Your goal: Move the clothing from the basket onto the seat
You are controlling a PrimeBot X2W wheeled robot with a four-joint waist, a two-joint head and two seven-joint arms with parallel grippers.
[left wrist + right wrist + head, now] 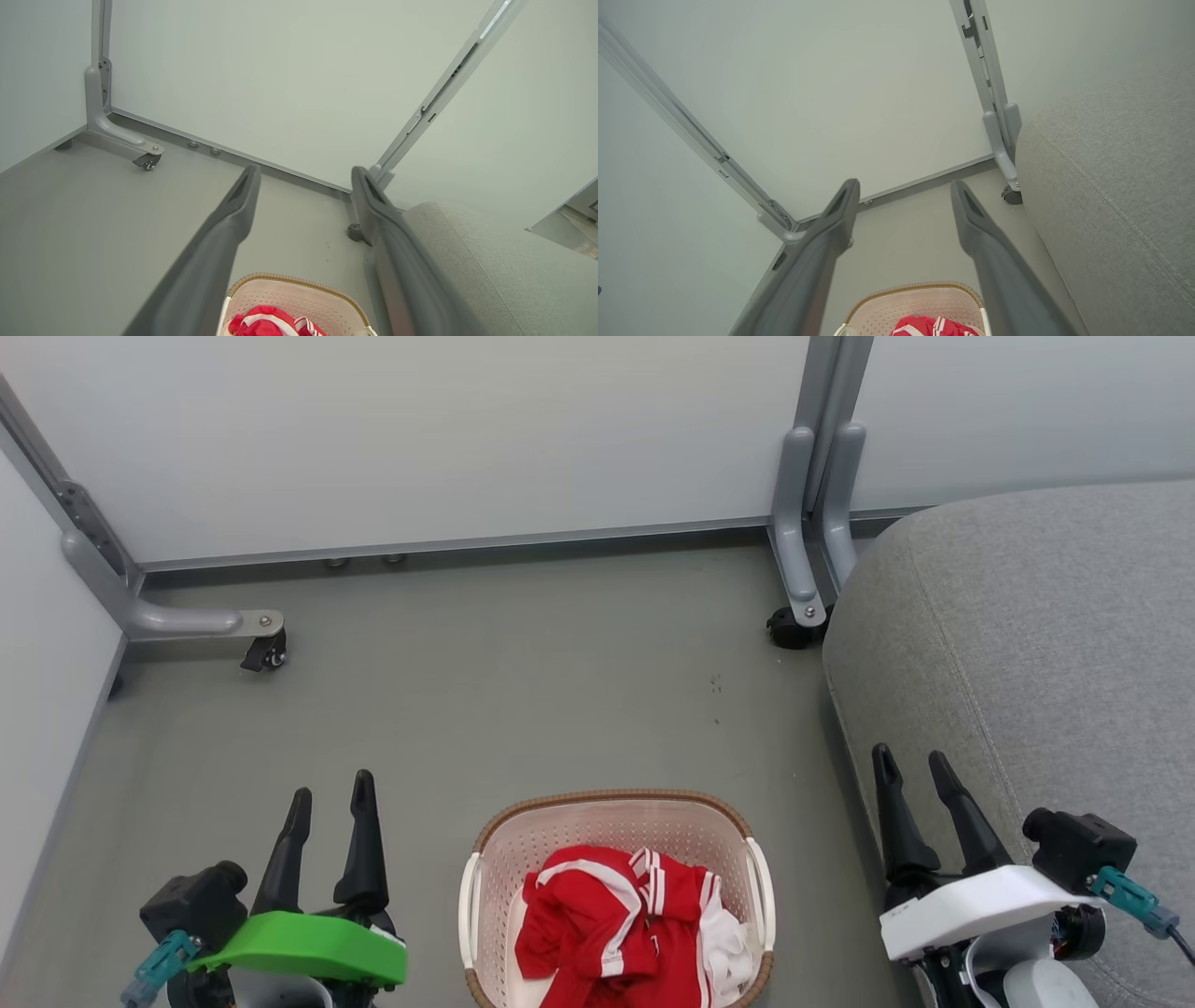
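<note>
Task standing at start: nothing moved yet, whole load waiting to be shifted

Left gripper (pixel 331 786) hanging spread and empty, left of basket (pixel 560 831); right gripper (pixel 908 756) likewise spread, gripping nothing, hovering beside seat edge

Clothing (pixel 597 915) lying crumpled inside basket: bright red, white stripes, white patch showing at right; soft overlapping folds, garment count not telling

Basket sitting on floor (pixel 513 681) between both grippers

Seat (pixel 1046 644) lying to right, grey fabric, seam running along it, carrying no clothing in visible part

Partition panels (pixel 420 429) standing beyond
</note>
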